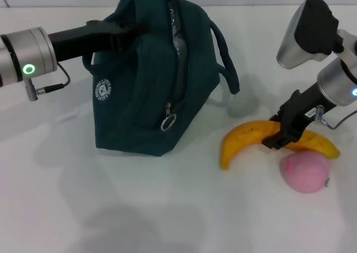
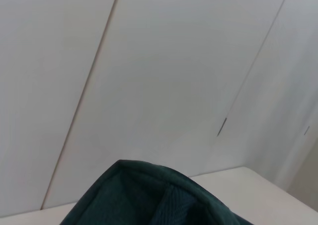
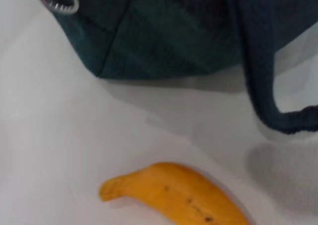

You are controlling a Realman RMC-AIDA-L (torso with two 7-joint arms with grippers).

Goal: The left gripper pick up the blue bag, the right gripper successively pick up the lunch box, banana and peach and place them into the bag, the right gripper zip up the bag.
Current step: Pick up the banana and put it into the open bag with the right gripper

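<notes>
1 banana [image 1: 245, 139] – lengthwise left-right, ends toward robot, right gripper [image 1: 277, 141] mid-length

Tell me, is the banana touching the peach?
Cannot tell. In the head view the banana passes just behind the peach, with no plain gap or contact.

The blue bag [image 1: 145, 91] is showing matt woven cloth with a silvery foil lining and a metal zip ring [image 1: 168, 122]. The banana [image 1: 251, 138] is looking smooth-skinned, the peach [image 1: 305, 172] softly matt, the bench [image 1: 167, 208] smooth white.
</notes>
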